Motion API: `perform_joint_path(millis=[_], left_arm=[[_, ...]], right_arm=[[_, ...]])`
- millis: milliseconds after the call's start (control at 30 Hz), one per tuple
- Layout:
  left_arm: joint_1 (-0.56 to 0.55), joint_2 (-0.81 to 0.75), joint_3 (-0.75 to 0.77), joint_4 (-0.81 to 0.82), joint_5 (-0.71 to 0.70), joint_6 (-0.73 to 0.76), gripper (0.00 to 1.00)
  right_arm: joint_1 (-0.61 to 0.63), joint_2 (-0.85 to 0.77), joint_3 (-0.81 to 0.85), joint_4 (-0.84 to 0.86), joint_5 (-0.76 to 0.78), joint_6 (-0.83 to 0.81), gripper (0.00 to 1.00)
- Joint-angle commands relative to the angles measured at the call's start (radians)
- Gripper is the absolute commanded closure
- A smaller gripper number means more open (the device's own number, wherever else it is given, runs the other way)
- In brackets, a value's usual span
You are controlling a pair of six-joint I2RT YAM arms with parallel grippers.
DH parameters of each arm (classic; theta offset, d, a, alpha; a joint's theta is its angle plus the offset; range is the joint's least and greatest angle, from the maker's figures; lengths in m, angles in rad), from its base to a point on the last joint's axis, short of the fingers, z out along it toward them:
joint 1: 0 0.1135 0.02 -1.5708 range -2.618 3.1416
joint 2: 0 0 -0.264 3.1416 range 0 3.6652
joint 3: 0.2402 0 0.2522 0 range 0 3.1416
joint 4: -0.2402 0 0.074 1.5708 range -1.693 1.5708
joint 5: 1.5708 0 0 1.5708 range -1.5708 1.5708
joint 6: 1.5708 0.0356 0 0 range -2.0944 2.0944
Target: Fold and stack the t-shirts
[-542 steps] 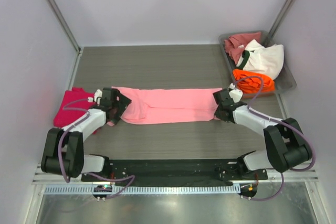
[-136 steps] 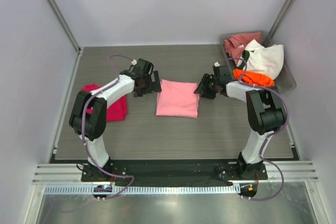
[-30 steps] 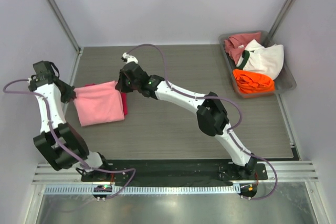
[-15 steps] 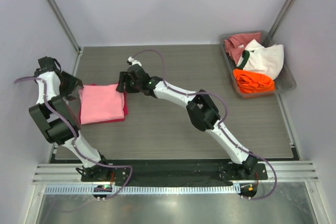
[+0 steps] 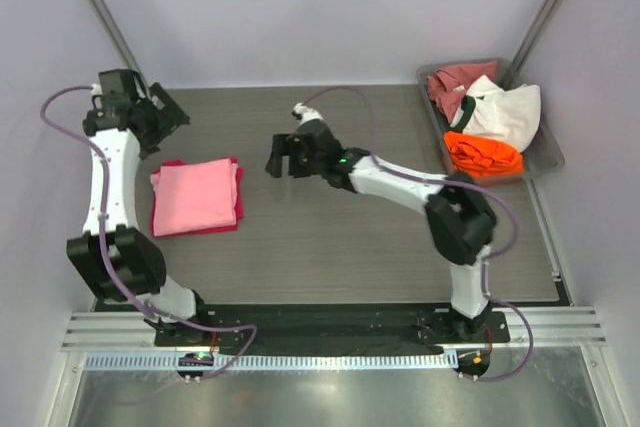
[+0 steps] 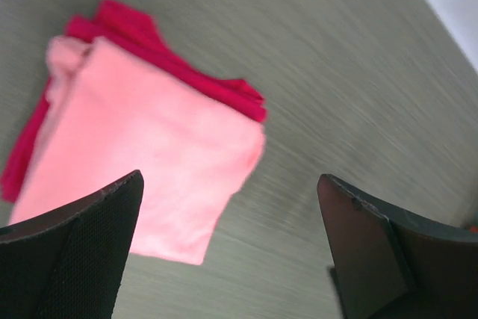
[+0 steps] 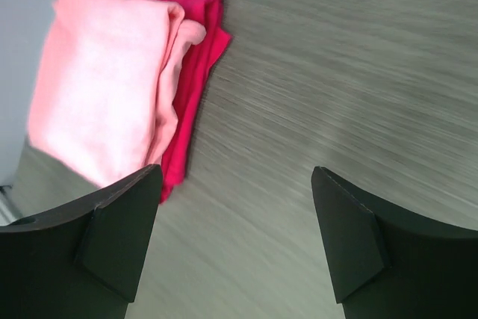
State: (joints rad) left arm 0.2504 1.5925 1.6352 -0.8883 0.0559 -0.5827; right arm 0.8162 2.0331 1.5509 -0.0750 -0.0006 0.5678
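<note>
Stack, left side of the counter (image 5: 340, 247): light pink t-shirt (image 5: 195, 197), folded, lying on top of the folded magenta-red t-shirt (image 5: 238, 202), whose edges show along the right and near sides.

Tray (image 5: 545, 162), far right corner: orange t-shirt (image 5: 482, 154), white t-shirt with dark trim (image 5: 505, 112) and dusty rose t-shirt (image 5: 455, 80), all loose.

Left gripper (image 5: 163, 119): jaws spread wide, empty, raised beyond the stack.

Right gripper (image 5: 282, 155): jaws spread wide, empty, right of the stack, apart from it.
</note>
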Motion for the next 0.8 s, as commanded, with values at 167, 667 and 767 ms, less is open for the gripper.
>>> perform_joint_path(millis=[167,667,767], left_arm=[[-0.272,-0.287,-0.277,0.268,0.015,-0.025,0.00],[-0.602,-0.448,-0.727,0.659,-0.126,-0.020,0.00],[-0.641,-0.489,-0.811,0.754,-0.142,-0.013,0.01]], right_arm=[[-0.195,-0.635,-0.492,0.126,0.132,-0.115,0.13],[-0.413,-1.111,-0.871,-0.015,0.111,-0.210,0.06],[-0.414,-1.192,-0.946,-0.020,0.128,-0.215,0.06]])
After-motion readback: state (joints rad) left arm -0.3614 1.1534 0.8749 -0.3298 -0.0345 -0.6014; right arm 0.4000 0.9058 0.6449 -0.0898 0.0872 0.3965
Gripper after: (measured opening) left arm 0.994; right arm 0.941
